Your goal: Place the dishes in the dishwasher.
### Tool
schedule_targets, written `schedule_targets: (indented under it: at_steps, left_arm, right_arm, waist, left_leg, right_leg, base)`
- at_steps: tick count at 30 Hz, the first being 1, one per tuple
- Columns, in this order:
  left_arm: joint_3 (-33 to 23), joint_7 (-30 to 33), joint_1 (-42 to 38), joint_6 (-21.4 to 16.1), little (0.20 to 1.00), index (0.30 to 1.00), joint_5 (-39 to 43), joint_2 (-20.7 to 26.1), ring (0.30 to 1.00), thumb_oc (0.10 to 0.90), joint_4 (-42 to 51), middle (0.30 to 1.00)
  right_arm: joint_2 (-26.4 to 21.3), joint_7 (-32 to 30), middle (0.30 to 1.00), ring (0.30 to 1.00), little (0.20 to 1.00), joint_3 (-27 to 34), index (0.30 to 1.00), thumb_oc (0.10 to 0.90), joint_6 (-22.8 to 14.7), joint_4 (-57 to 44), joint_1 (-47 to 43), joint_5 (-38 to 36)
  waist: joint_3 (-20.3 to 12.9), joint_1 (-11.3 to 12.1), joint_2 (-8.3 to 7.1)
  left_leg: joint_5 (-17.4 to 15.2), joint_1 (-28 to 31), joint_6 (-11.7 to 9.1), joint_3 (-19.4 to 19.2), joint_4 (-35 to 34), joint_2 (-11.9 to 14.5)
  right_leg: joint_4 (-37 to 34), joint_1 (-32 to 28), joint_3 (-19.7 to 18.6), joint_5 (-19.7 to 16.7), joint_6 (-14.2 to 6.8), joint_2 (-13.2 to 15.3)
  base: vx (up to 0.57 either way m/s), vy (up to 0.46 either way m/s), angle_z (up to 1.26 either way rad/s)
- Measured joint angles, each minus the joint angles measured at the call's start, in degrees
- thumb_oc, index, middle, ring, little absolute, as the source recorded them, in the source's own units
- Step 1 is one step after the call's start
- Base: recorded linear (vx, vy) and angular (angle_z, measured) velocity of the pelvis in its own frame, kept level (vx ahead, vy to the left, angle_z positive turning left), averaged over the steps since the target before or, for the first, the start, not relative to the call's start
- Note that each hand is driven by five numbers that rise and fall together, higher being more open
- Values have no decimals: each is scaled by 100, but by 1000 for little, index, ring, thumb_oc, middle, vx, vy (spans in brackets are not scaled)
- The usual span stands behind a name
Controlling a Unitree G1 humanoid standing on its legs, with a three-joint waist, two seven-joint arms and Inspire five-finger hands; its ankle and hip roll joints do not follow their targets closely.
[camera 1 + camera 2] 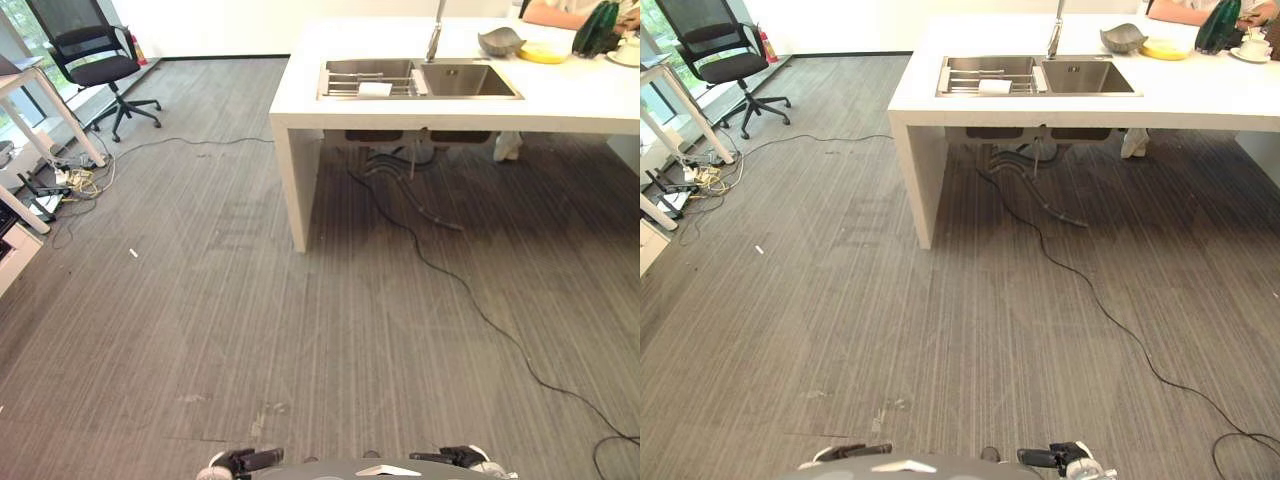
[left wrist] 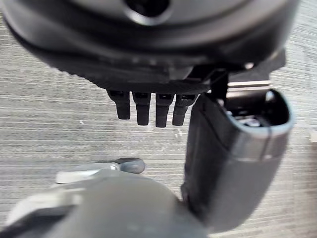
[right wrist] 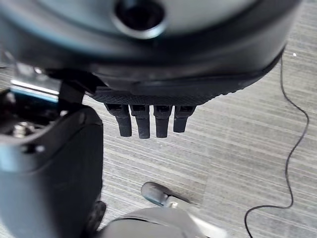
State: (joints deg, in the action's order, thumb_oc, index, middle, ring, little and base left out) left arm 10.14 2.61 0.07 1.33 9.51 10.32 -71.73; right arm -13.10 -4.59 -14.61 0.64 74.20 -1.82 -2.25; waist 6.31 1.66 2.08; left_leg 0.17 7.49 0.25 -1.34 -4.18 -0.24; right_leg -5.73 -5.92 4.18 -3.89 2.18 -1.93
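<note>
Dishes sit at the far right end of the white surface [image 1: 560, 95], well away from the robot: a grey bowl [image 1: 500, 41] with an uneven, wavy rim, tilted a little, and just beside it to the right a flat yellow plate [image 1: 544, 52]. Further right stands a dark green bottle-like object [image 1: 597, 28], and past that a white cup on a saucer [image 1: 627, 50] at the edge of the view. A person's arm [image 1: 560, 12] rests on the surface behind the yellow plate. To the left of the bowl a double steel sink [image 1: 418, 79] is let into the surface, with a tap [image 1: 436, 30] rising behind it, a wire rack in its left basin and a small white item [image 1: 375, 89] lying on that rack. Grey hoses and a black cable run over the striped grey carpet [image 1: 250, 300] beneath the sink. A black office chair [image 1: 95, 60] stands far left near a white desk leg. The left robot hand [image 2: 148, 106] hangs over the carpet with its fingers straight and loose in a row, thumb apart from them, grasping nothing and touching nothing. The right robot hand [image 3: 148, 119] hangs the same way above the carpet, fingers straight and relaxed, empty, with a black cable on the floor off to one side.
</note>
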Motion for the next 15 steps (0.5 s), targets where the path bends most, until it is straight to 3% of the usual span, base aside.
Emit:
schedule_targets:
  at_steps: [9, 15]
  left_arm:
    - [-32, -1, -117, -78, 900, 900, 261, 12, 900, 800, 216, 900]
    - [-31, 78, -34, -81, 900, 900, 398, 31, 900, 800, 325, 900]
  right_arm:
    - [-1, -51, 900, 900, 900, 19, 900, 800, -122, -130, -127, -29]
    - [56, -58, 900, 900, 900, 479, 900, 800, -144, -79, 30, -382]
  waist:
    - [124, -34, -19]
    - [135, -34, -38]
  left_leg:
    - [17, 75, 7, -13, -96, 16]
    - [18, 119, 8, -18, -97, 17]
  right_leg:
    - [-6, -25, 0, 5, 0, -20]
    - [-19, -62, -4, 7, -4, -21]
  base:
    - [0, 0, 0]
    - [0, 0, 0]
